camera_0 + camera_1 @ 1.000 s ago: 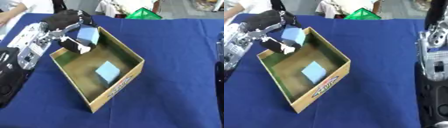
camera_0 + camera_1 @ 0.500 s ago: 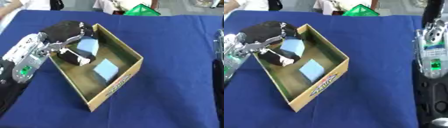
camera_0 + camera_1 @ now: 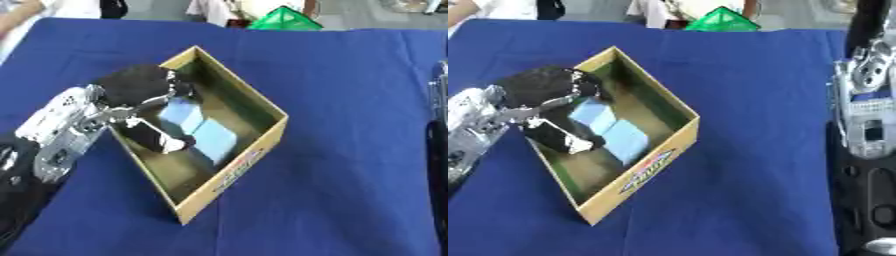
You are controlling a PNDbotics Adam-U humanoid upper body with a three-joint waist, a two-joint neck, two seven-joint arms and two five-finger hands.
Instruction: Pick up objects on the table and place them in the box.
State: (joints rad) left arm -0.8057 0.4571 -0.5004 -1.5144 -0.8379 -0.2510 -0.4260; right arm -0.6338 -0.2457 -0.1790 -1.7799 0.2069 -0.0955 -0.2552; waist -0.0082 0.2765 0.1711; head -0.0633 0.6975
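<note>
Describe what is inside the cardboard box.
Inside the box are two light blue blocks, one lying free and one in the left hand. The left hand reaches in and covers part of the floor beneath it.

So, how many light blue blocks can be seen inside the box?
2, one on the floor of the box and one in the left hand. One light blue block lies free near the middle; the other block is between the left hand's fingers. Others may be hidden beneath that hand.

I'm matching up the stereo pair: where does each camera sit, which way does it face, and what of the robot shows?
Left eye view: in the head, looking down at the box; left hand reaches in.
Right eye view: beside it, same downward look; right arm along the right edge.
Both share the box, two light blue blocks and blue table.
</note>
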